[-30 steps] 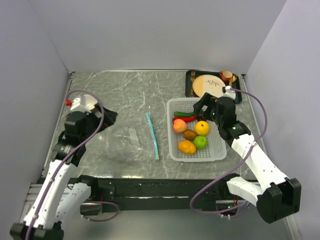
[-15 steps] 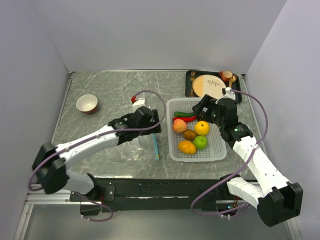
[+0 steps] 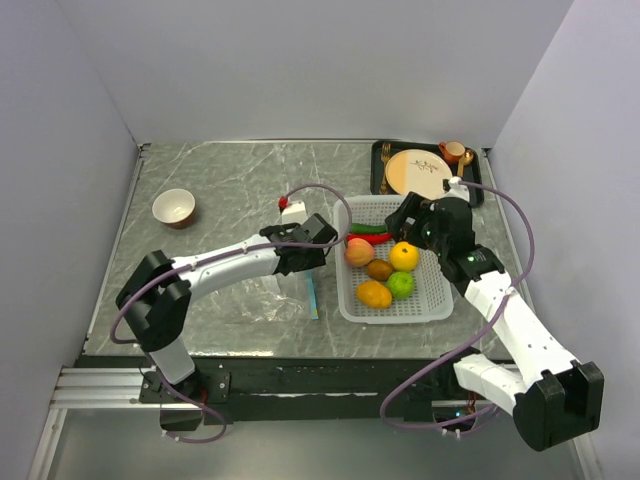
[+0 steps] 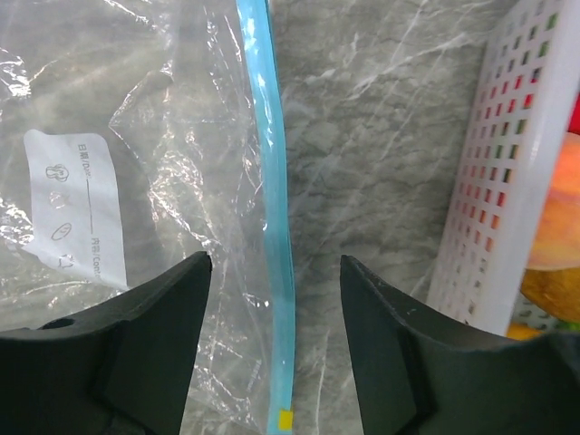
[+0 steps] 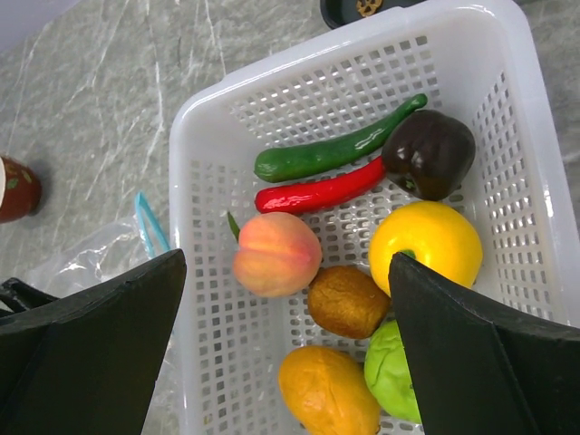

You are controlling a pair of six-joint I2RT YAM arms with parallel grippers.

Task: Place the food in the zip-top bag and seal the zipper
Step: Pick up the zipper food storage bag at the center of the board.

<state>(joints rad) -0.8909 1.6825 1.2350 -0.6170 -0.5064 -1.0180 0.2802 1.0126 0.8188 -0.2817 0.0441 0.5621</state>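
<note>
The food lies in a white mesh basket (image 3: pixel 440 300): a peach (image 5: pixel 276 255), a yellow round (image 5: pixel 426 245), a brown one (image 5: pixel 349 301), an orange one (image 5: pixel 328 391), a lime-green one (image 5: pixel 391 372), a dark round (image 5: pixel 429 152), a red pepper (image 5: pixel 319 192) and a green pepper (image 5: pixel 335 151). The clear zip-top bag (image 4: pixel 136 154) lies flat left of the basket. Its blue-teal zipper (image 4: pixel 272 181) runs along the basket side. My left gripper (image 4: pixel 275 265) is open, and its fingers straddle the zipper without touching it. My right gripper (image 5: pixel 288 263) hangs open over the basket.
A tan plate (image 3: pixel 415 172) on a dark tray and a small cup (image 3: pixel 452 152) sit behind the basket. A small bowl (image 3: pixel 174 208) stands at the far left. Walls close in the table on three sides.
My left arm has swung from the far left across to the bag's zipper beside the basket, and its jaws have narrowed somewhat. The right arm has stayed put.
</note>
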